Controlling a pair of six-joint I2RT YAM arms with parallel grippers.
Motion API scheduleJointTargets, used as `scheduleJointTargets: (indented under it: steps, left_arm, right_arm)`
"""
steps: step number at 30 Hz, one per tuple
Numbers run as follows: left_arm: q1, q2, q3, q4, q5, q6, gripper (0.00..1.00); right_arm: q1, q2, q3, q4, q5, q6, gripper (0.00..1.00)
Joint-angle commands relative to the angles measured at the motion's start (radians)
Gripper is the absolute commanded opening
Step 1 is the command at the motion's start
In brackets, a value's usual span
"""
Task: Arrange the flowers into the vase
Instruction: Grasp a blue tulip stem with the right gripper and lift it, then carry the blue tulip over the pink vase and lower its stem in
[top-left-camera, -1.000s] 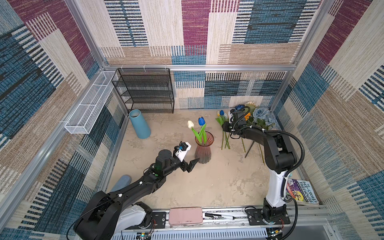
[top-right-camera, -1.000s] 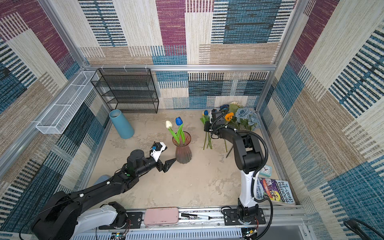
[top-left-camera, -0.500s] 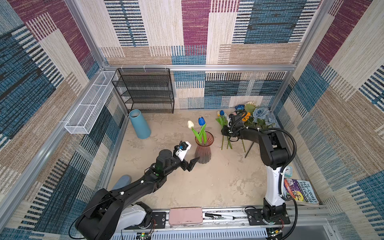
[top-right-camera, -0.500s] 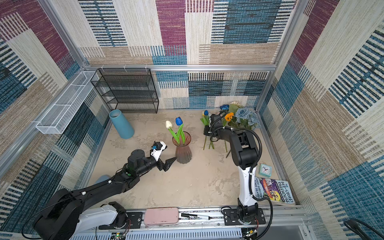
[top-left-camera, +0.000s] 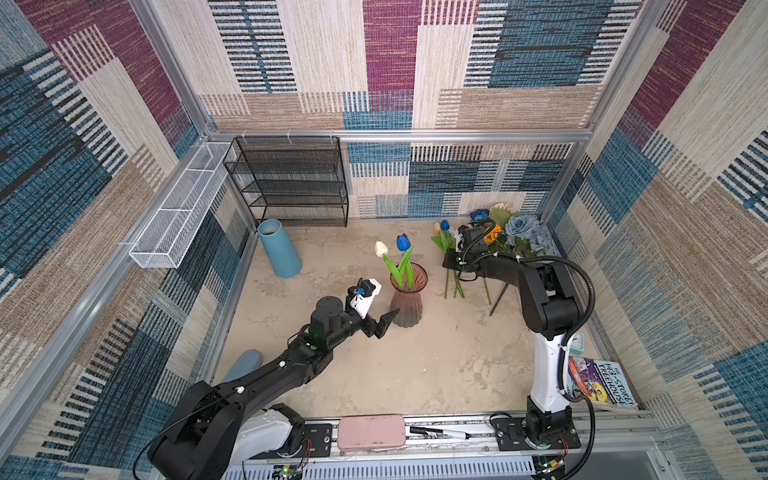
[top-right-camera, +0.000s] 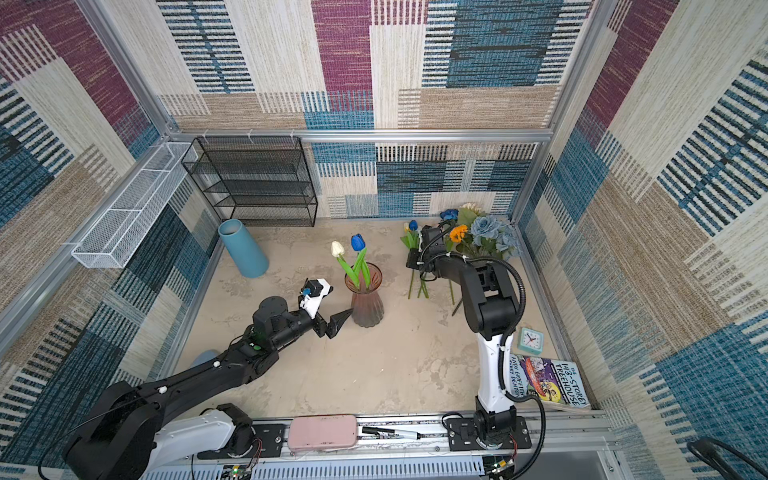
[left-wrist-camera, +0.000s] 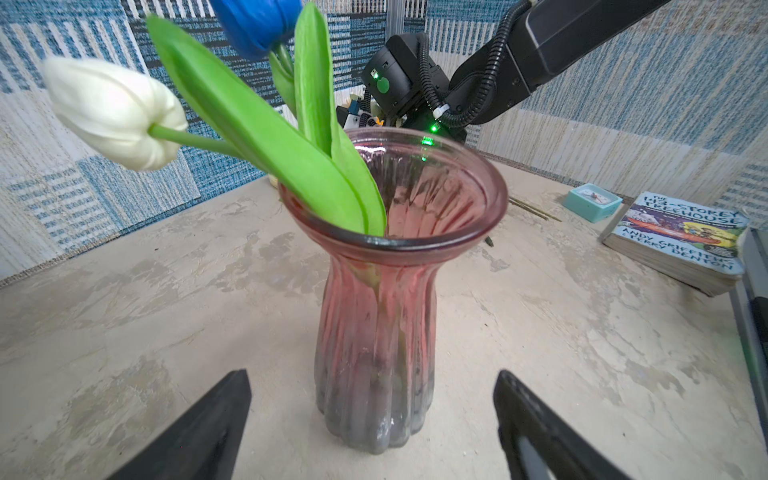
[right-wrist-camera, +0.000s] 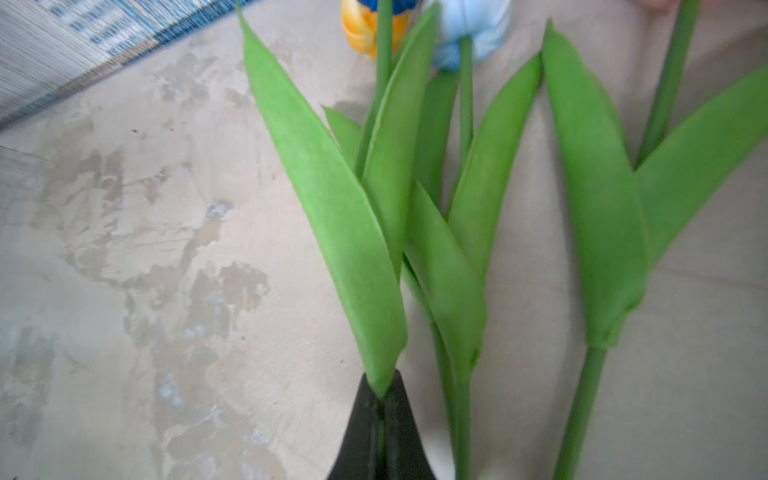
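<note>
Right now the tulips (top-left-camera: 444, 226) lie on the bench (top-left-camera: 415, 374) beside the heap of roses and sunflowers (top-left-camera: 521, 230) in the far right corner. They are well apart from the pink glass vase (top-left-camera: 407, 307), which already holds a white tulip (top-left-camera: 381, 248) and a blue tulip (top-left-camera: 402, 242). Your right tool (right-wrist-camera: 380, 411) is closed tight, and what it pinches looks like the base of a leaf (right-wrist-camera: 340, 208). You cannot tell from the wrist view whether the stem is between the fingers too. That is your main risk: lift on a leaf alone and it may slide out or fold, and the flower drops. Neighbouring leaves overlap the held one, so a quick lift could drag a second tulip along.

Your left tool (left-wrist-camera: 372, 376) stands wide open and empty, its fingers (left-wrist-camera: 199, 428) pointing at the vase's body from the left, near but not gripping. The vase is tall on a narrow base, and both tulips in it lean over one side of the rim. A stem pushed in at an angle could tip it unless that tool closes first. The right arm's cable (left-wrist-camera: 426, 75) loops close to the heap and might snag a bloom as you swing across.
</note>
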Motion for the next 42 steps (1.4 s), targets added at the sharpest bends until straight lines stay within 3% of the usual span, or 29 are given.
scheduleJointTargets:
  steps: [1,5,10,18,24,28,32,42]
  left_arm:
    - [0.001,-0.028,0.005,-0.015,0.019,0.029,0.95]
    - [0.001,-0.063,-0.009,0.003,0.030,0.036,0.96]
    - [0.001,-0.117,0.052,-0.095,0.103,0.065,0.96]
    - [0.001,-0.246,0.083,-0.177,0.215,0.099,0.98]
    - [0.001,-0.344,0.084,-0.191,0.208,0.111,0.98]
    - [0.002,-0.357,0.053,-0.117,0.126,0.111,1.00]
    - [0.004,-0.322,0.029,-0.044,0.057,0.112,1.00]
    - [0.005,-0.191,-0.014,0.042,-0.004,0.102,1.00]
  right_arm:
    - [0.002,-0.081,-0.016,0.023,-0.029,0.006,0.00]
    - [0.002,-0.192,-0.057,0.048,-0.042,0.006,0.00]
    - [0.002,-0.349,-0.129,0.120,-0.091,-0.007,0.00]
    - [0.017,-0.736,-0.450,0.589,-0.277,-0.053,0.00]
    - [0.089,-0.927,-0.601,0.904,-0.359,-0.060,0.00]
    - [0.180,-0.926,-0.624,1.044,-0.399,-0.094,0.00]
    - [0.228,-0.844,-0.627,1.199,-0.400,-0.039,0.00]
    - [0.286,-0.676,-0.550,1.300,-0.358,-0.063,0.00]
